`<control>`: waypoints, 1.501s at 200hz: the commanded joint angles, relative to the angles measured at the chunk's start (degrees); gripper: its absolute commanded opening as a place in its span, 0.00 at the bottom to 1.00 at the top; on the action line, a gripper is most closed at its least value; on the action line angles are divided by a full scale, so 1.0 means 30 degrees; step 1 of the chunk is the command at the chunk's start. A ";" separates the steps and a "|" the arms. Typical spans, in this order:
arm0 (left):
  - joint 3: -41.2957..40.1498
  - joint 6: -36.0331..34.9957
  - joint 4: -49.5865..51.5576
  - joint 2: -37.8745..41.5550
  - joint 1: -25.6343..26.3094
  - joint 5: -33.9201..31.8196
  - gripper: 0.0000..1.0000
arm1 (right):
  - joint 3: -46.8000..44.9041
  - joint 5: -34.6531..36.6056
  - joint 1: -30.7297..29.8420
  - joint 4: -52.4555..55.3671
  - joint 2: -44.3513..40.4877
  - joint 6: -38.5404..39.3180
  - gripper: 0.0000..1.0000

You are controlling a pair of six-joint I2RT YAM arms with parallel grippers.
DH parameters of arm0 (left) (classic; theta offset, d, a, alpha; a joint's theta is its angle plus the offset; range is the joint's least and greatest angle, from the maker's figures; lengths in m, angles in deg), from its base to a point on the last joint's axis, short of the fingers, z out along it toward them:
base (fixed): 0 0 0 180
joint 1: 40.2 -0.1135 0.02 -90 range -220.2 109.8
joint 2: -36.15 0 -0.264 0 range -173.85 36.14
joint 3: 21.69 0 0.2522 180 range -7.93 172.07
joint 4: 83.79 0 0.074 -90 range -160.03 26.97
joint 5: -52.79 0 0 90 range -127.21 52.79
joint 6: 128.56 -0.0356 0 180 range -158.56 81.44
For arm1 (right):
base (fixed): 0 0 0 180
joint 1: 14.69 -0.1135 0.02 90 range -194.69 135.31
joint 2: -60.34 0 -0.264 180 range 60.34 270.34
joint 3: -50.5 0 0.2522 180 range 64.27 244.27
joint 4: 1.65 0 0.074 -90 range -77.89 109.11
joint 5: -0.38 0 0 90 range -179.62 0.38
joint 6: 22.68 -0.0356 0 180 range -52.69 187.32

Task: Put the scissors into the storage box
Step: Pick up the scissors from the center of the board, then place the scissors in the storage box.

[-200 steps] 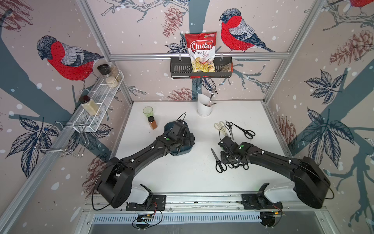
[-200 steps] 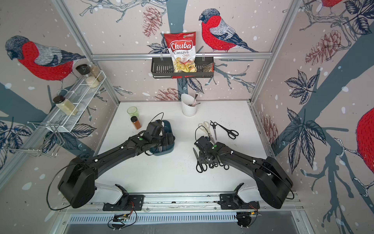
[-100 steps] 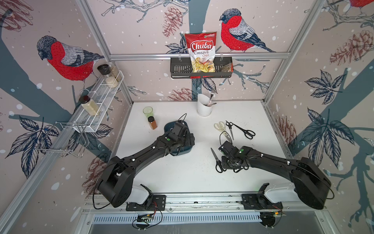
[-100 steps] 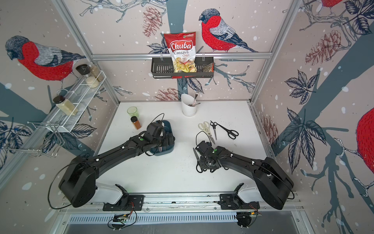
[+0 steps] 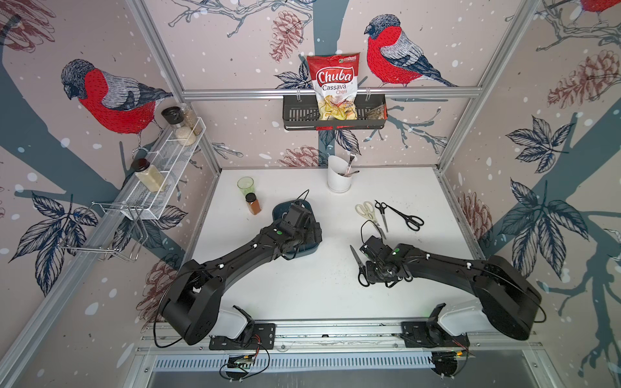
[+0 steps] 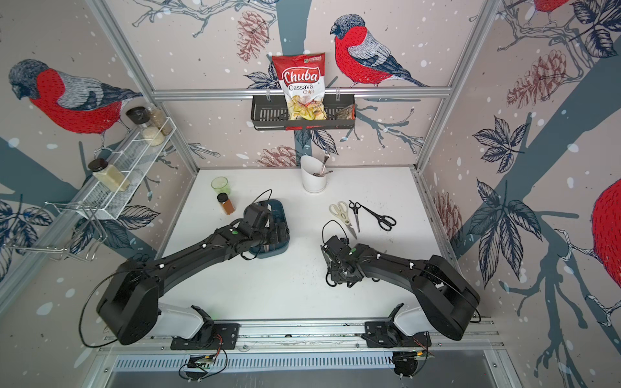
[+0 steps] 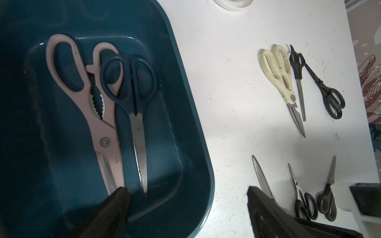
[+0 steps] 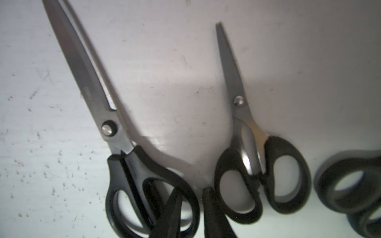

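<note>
Your left gripper hangs wide open and empty over the rim of the storage box, where pink-handled shears and navy-handled scissors lie. Your right gripper sets narrow jaws astride a handle loop of the large black-handled scissors, flat on the table; you can't tell whether it pinches yet. Expect stiff, blade-heavy steel to swing from that plastic loop.

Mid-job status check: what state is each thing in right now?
storage box: on table, holding two pairs.
pink-handled scissors: shut, flat in box.
dark-handled scissors: shut, in box, overlapping pink handle.
cream-handled scissors: shut, on table.
large black scissors: shut, flat on table.
medium black scissors: shut, on table beside it.
left gripper: open, empty, over box edge.
right gripper: fingers straddle large pair's handle loop; grip unclear.
</note>
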 commanded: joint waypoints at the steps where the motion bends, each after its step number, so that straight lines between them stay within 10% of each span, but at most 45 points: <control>1: -0.0089 0.0050 0.0022 0.0124 0.0004 -0.0211 0.94 | -0.0103 -0.0022 -0.0067 -0.0293 0.0403 -0.0088 0.22; 203: -0.0622 0.0380 -0.0517 0.0913 -0.0371 -0.0326 0.95 | 0.3887 0.0942 0.0201 -0.0325 0.0096 0.1260 0.00; 300: -0.4587 0.2164 -0.1436 0.4923 -0.5226 -0.0098 0.95 | 1.2444 0.1014 -0.0157 -0.1749 0.5408 0.3334 0.00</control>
